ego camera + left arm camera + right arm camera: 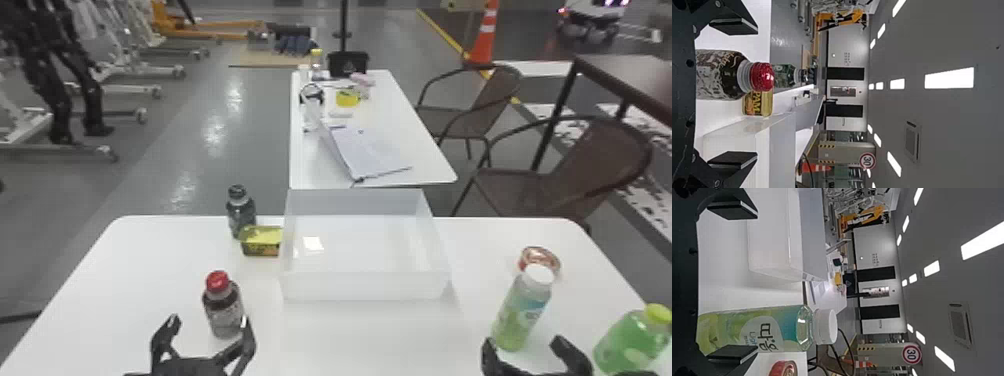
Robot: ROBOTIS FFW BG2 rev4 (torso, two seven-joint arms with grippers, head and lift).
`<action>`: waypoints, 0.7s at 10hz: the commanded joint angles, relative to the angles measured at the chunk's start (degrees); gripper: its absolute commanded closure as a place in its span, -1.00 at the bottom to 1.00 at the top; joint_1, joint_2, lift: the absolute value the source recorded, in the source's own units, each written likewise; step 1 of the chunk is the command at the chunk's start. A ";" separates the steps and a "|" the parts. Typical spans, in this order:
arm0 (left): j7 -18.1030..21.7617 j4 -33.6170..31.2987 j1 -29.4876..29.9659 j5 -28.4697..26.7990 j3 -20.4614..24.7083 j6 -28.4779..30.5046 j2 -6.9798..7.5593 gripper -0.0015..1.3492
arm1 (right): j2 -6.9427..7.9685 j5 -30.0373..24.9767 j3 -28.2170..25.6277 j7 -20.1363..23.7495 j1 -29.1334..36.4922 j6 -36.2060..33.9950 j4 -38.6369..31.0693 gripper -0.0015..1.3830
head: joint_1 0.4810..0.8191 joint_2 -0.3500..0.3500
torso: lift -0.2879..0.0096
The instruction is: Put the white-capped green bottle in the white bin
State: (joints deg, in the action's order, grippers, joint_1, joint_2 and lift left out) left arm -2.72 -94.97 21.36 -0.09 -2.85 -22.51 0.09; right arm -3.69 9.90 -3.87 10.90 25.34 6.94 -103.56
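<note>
The white-capped green bottle stands upright at the table's right, just beyond my right gripper, which is open. In the right wrist view the bottle is close to one finger of the right gripper, partly behind its tip; whether they touch I cannot tell. The white bin sits mid-table, with nothing in it; its wall shows in the right wrist view too. My left gripper is open at the near left, before the red-capped bottle; in its wrist view the left gripper has its fingers wide apart.
The red-capped dark bottle stands left of the bin. Behind it are a yellow can and a black-capped bottle. A red round container lies behind the green bottle, and a yellow-capped green bottle stands at far right.
</note>
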 commanded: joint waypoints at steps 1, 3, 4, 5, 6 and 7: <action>0.00 0.05 0.00 0.00 -0.05 0.09 -0.24 -0.74 | 0.00 -0.14 -0.09 0.00 -0.02 0.00 0.28 -0.86 | -0.60 0.00 | 0.26; 0.00 0.31 0.00 0.61 -0.05 -0.34 -0.24 -0.74 | 0.00 0.38 -0.09 -0.52 -0.02 0.00 0.64 -0.86 | -0.60 0.00 | 0.26; 0.00 0.40 -0.09 0.35 -0.05 -0.61 -0.24 -0.74 | 0.00 0.38 -0.18 -0.96 -0.02 0.26 0.99 -0.86 | -0.60 0.00 | 0.26; 0.00 0.40 -0.09 0.26 -0.05 -0.78 -0.24 -0.74 | 0.00 0.56 -0.18 -1.49 -0.11 0.79 1.69 -0.86 | -0.60 0.00 | 0.26; 0.00 0.40 -0.09 0.26 0.04 -0.87 -0.24 -0.74 | 0.00 0.56 -0.53 -1.93 -0.73 1.32 2.66 -0.86 | -0.60 0.00 | 0.26; 0.00 0.40 -0.09 0.09 0.04 -0.96 -0.24 -0.74 | -0.18 1.70 -0.62 -2.11 -1.60 2.20 4.15 -0.86 | -0.60 0.00 | 0.26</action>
State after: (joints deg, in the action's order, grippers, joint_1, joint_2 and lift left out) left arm -2.72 -94.57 21.28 0.09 -2.82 -23.42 0.09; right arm -3.81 11.02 -4.40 8.83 24.23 8.58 -100.31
